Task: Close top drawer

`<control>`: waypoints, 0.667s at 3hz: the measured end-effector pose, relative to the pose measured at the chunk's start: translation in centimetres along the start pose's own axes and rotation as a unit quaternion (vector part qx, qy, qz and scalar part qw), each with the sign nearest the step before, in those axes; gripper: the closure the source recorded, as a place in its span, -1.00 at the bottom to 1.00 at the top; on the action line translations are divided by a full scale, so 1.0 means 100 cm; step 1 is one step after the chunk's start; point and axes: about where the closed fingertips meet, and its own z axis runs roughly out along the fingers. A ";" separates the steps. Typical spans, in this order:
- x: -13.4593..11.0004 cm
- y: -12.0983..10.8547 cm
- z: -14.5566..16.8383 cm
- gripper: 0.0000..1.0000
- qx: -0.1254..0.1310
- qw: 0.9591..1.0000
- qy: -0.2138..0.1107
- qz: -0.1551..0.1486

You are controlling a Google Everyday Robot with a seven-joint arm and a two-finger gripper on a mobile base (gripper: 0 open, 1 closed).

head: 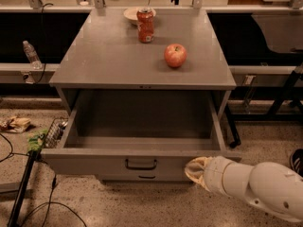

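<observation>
Top drawer (pixel 94 163) wide open under the tabletop's (pixel 109 56) front edge, unclosed; our gripper (pixel 196 170) at its front, grip we cannot tell.

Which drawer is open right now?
The top drawer, pulled far out; the lower drawer beneath it is pushed in. The gripper is at the open one's front, right of its handle.
</observation>
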 end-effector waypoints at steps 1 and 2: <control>-0.006 -0.026 0.017 1.00 0.028 0.999 -0.012 -0.041; -0.008 -0.057 0.038 1.00 0.039 0.996 -0.015 -0.081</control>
